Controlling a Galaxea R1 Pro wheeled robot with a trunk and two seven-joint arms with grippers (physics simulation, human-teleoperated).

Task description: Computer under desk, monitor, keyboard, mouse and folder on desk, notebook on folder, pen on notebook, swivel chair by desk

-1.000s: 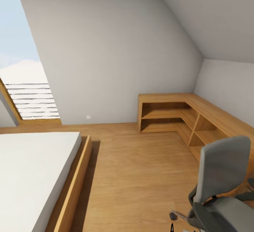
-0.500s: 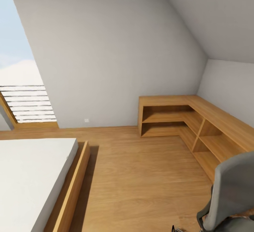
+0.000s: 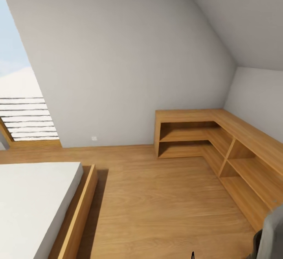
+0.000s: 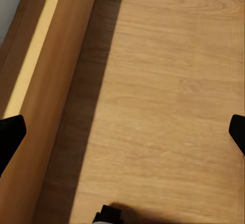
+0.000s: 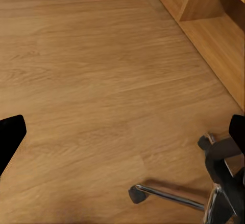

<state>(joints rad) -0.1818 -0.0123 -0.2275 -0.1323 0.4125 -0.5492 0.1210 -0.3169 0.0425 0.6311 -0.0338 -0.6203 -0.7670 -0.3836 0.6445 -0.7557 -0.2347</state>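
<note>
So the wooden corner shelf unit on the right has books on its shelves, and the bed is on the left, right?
Not quite. The head view shows the corner shelf unit with bare shelves and no books on them. The bed is indeed on the left.

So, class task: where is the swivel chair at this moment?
The swivel chair sits at the head view's lower right corner, beside the wooden corner shelving; the right wrist view shows its chrome base on the wood floor.
</note>
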